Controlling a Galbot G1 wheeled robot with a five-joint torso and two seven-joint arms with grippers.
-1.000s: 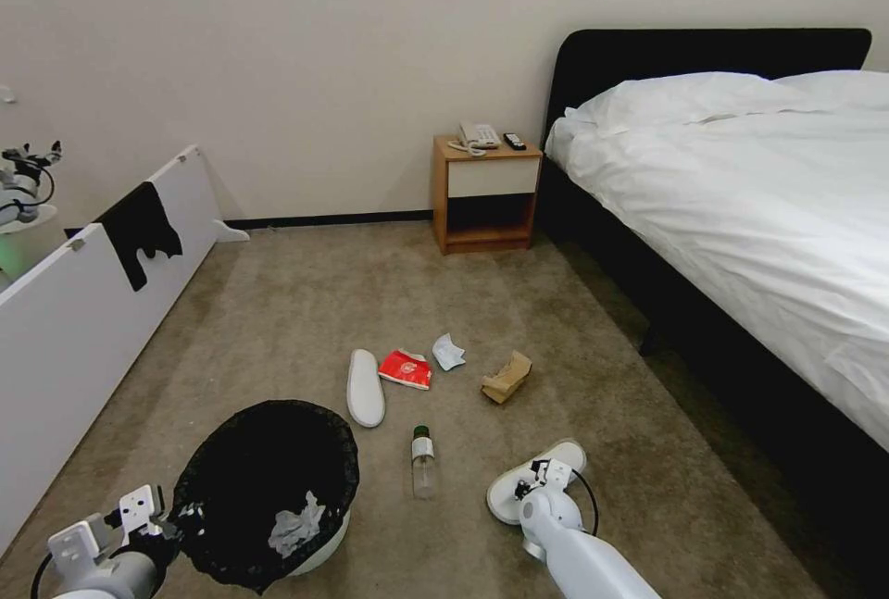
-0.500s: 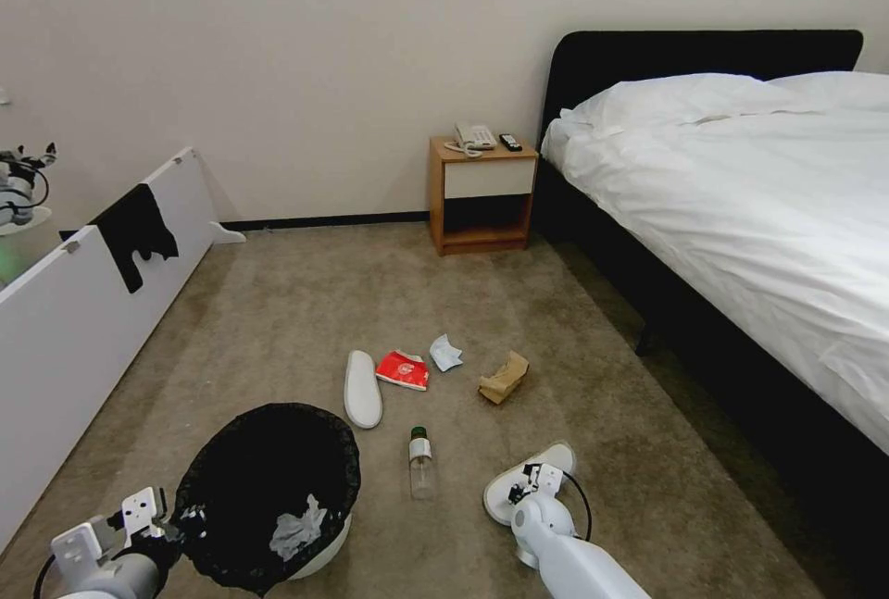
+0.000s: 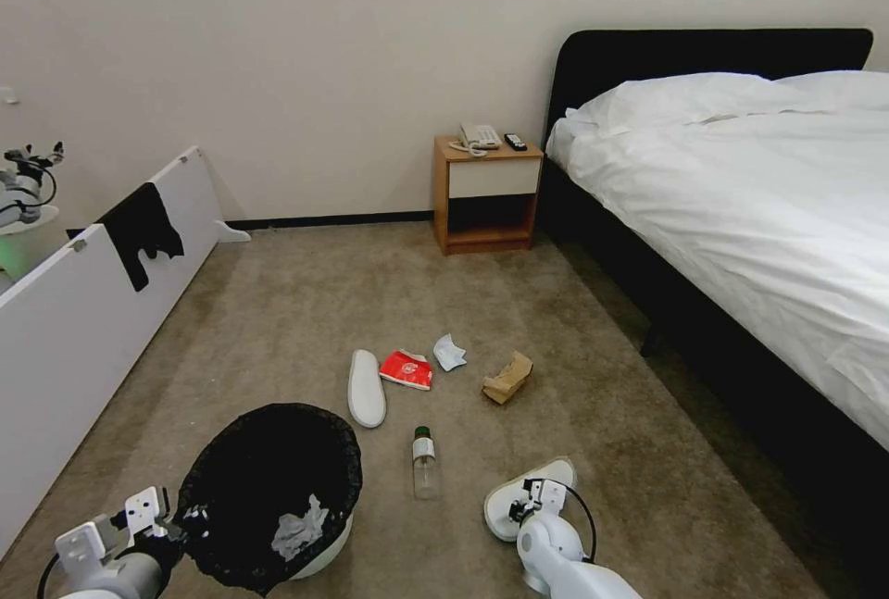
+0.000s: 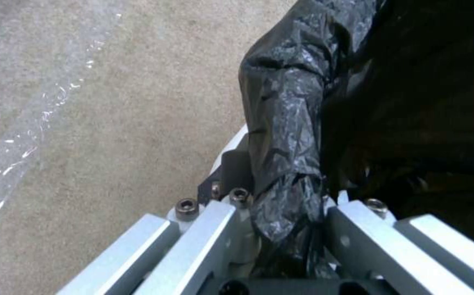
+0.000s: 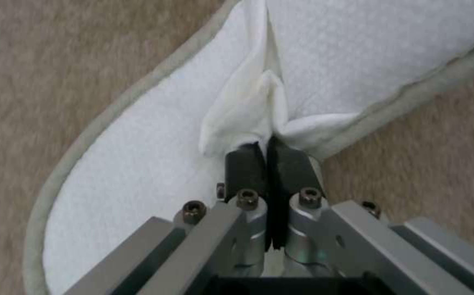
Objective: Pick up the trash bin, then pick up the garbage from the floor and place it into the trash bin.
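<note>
— White cloth of a slipper [image 5: 155, 172] is pinched in the right claw [image 5: 269, 164], on the floor [image 3: 574, 395]?
— Yes. Beyond it lie a bottle [image 3: 424, 462], packet [image 3: 406, 369] and another slipper [image 3: 366, 387]. The left claw [image 4: 280, 205] clamps the trash bin [image 3: 269, 488] by its bagged rim.

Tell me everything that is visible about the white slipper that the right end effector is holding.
The slipper is white, made of soft textured fabric as it looks, with a pale greyish edging round its sole. It lies flat on the beige carpet, to the right of the clear bottle and apart from it. The right end effector has its black fingertips pinched together on a bunched fold of the fabric, which stands up in a ridge. Nothing else touches it.
</note>
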